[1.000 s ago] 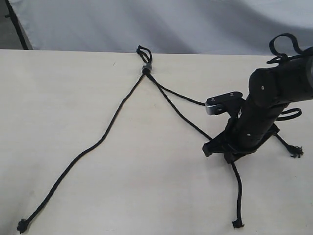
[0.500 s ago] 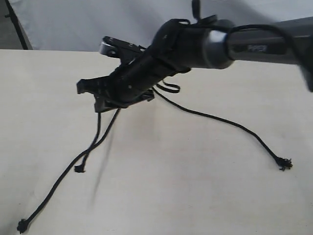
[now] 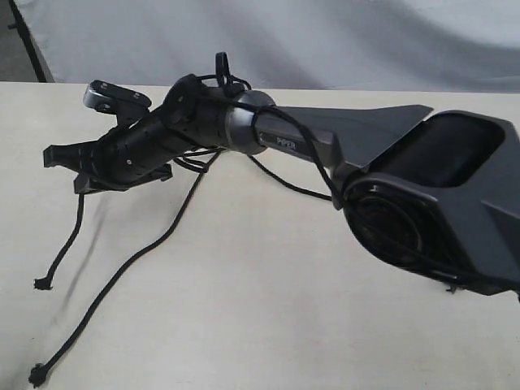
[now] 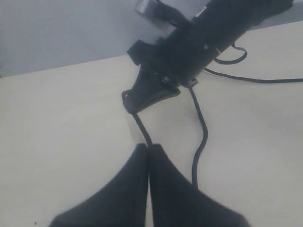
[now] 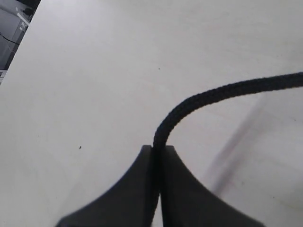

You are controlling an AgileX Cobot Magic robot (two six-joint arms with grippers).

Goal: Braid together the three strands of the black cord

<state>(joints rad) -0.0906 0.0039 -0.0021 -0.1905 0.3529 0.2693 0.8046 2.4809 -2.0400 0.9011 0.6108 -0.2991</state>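
Strand (image 5: 227,90), woven matte black, pinched in right tool (image 5: 157,147); end (image 3: 38,283) apparently frayed.

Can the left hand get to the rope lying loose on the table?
Probably yes. The loose strand lies uncovered on the table right beside the left hand; the right hand holds a different strand farther off. The left hand is shut, though, so it must open first.
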